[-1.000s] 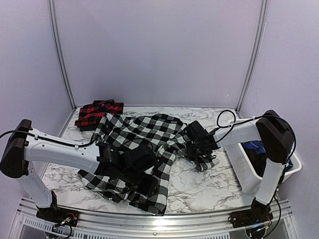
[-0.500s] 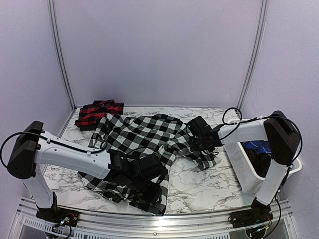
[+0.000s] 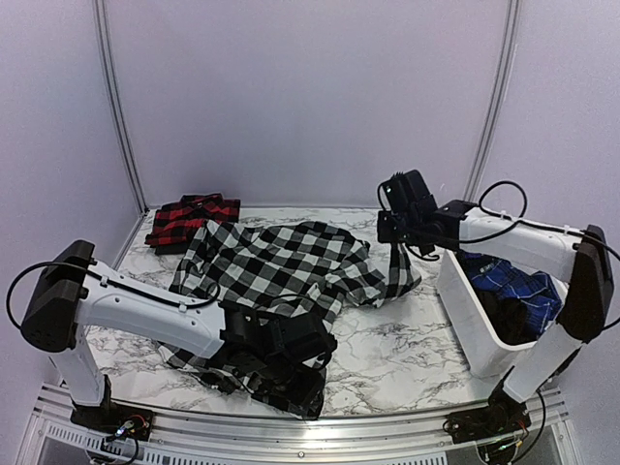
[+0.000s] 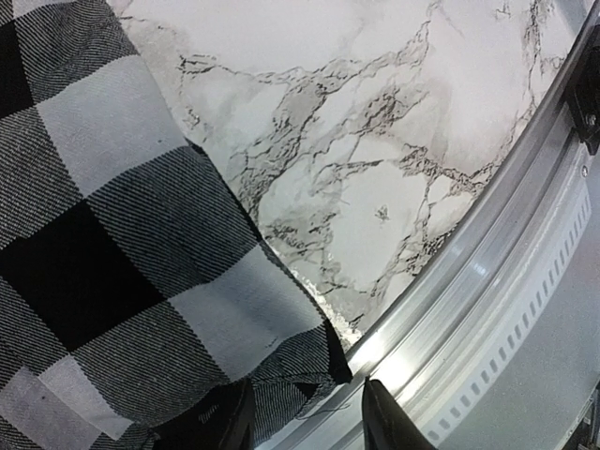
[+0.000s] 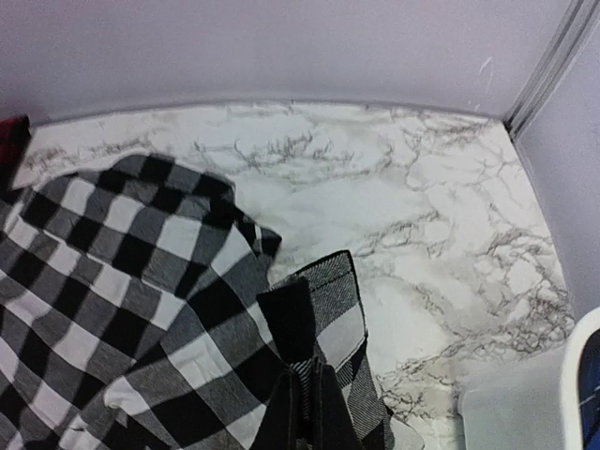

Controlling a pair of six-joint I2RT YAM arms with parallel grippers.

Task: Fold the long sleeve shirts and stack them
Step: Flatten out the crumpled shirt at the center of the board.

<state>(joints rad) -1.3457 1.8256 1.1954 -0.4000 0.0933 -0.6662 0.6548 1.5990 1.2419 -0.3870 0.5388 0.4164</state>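
we've got the right gripper (image 5: 305,405) up high, pinched on the black-and-white shirt (image 3: 281,262); left gripper (image 4: 307,414) low by the rail (image 4: 487,281), fingers (image 4: 384,424) astride its hem, grip unclear.

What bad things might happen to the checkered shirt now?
1. The right gripper pinches only a thin bit of the black-and-white shirt and holds it up off the table, so it might slip out.
2. The shirt's near corner lies by the rail, between the fingers of the left gripper. A tug could drag it over the edge.
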